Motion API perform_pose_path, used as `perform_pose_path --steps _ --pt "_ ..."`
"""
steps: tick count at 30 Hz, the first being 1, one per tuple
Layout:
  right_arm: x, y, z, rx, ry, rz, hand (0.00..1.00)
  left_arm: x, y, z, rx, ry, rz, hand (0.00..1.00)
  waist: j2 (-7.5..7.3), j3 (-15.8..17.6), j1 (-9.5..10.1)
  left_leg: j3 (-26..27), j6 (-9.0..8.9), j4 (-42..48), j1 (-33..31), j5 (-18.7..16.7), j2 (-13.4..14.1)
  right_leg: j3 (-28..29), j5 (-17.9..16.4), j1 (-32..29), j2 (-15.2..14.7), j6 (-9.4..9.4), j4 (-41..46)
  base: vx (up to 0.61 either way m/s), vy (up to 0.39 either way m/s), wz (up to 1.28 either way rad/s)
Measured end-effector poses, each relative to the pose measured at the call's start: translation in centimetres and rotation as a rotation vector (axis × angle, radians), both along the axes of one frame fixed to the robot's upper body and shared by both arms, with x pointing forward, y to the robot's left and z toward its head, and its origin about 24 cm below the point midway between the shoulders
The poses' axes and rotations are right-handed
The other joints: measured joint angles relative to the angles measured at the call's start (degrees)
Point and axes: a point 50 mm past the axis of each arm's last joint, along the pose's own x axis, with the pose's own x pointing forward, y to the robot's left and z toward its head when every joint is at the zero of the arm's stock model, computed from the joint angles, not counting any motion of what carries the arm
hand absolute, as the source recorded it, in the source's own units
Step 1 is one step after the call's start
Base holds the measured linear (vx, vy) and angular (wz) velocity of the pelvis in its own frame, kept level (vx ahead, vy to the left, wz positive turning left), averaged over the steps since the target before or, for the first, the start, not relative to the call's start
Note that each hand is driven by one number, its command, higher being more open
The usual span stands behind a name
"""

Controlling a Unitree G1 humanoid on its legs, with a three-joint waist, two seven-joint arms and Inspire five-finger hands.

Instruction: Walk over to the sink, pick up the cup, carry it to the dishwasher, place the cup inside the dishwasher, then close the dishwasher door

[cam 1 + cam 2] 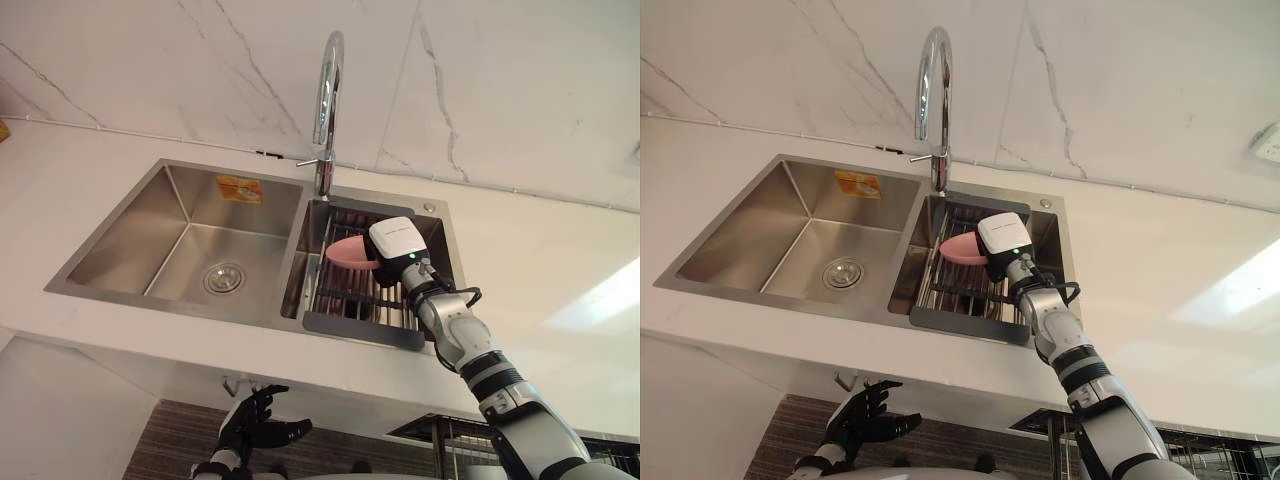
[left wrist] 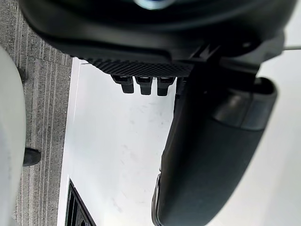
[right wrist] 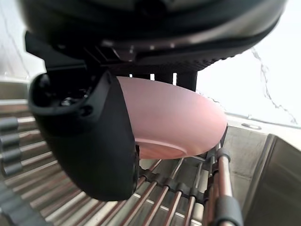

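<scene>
Low at bottom left, under the worktop's (image 1: 560, 290) front edge, the left hand (image 1: 255, 425) hangs with fingers spread. Mid-frame, the right hand (image 1: 400, 243) clasps the pink cup (image 1: 348, 254) between thumb and fingers, over the rack (image 1: 355, 300) in the sink's (image 1: 180, 235) right basin, the faucet (image 1: 325, 100) close behind.

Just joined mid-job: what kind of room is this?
Most likely a kitchen: a steel two-bowl sink set in a white counter, a tall chrome tap behind it, and a wire rack in the smaller bowl, where the right hand grips a pink cup.
</scene>
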Motion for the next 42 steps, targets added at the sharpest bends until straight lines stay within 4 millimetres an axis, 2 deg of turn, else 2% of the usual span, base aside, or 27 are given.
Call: perform_pose_path --steps 5,11,16,20,28,34,42 --pt "-1.3 0.2 0.5 0.109 -0.019 0.032 0.00 -0.2 0.1 0.0 -0.002 0.002 0.018 1.00 0.08 0.03 -0.32 1.25 -0.22 0.05 -0.01 -0.14 0.20 1.13 0.13 -0.50 0.23 -0.18 0.01 0.00 -0.005 -0.12" --pt "-2.4 0.0 2.1 0.223 -0.076 0.061 0.00 -0.5 0.1 -0.1 -0.001 0.009 0.038 1.00 0.36 0.09 -1.12 2.77 -0.31 0.27 0.27 -0.22 0.24 2.66 0.50 -0.90 0.43 -0.61 0.01 -0.02 -0.006 -0.13" --pt "-3.8 -0.3 3.5 0.330 -0.157 0.091 0.00 -0.8 0.3 -0.3 0.009 0.017 0.058 1.00 1.17 -0.05 -1.84 4.73 -0.47 0.28 0.57 -0.40 0.43 4.41 0.79 -1.49 0.80 -0.90 0.01 -0.03 -0.008 -0.18" --pt "-4.7 -0.5 3.8 0.388 -0.193 0.106 0.00 -1.1 0.5 -0.5 0.024 0.033 0.072 1.00 1.71 -0.37 -2.29 5.62 -0.77 0.28 1.04 -0.60 0.85 5.36 0.80 -1.51 1.35 -0.92 0.01 -0.01 -0.024 -0.15" --pt "-6.6 -2.2 4.9 0.481 -0.316 0.072 0.00 -1.9 1.2 -0.9 0.049 0.068 0.075 1.00 2.03 -0.43 -3.46 7.27 -1.02 0.33 1.89 -0.82 1.50 6.83 0.79 -1.50 2.13 -0.96 -0.01 0.00 -0.020 -0.11" --pt "-8.1 -3.5 5.3 0.507 -0.414 0.037 0.00 -2.6 1.2 -1.3 0.065 0.108 0.072 1.00 3.05 -1.07 -4.14 7.82 -1.28 1.07 1.97 -1.57 1.88 7.38 0.67 -1.51 2.51 -1.11 -0.04 0.00 -0.014 -0.07" --pt "-9.3 -5.4 7.6 0.516 -0.590 0.000 0.00 -3.0 1.6 -1.5 0.081 0.130 0.082 1.00 3.04 -1.08 -4.61 8.70 -1.40 1.34 1.98 -1.92 2.21 8.39 0.53 -1.91 3.02 -1.73 -0.29 0.00 -0.014 -0.07"
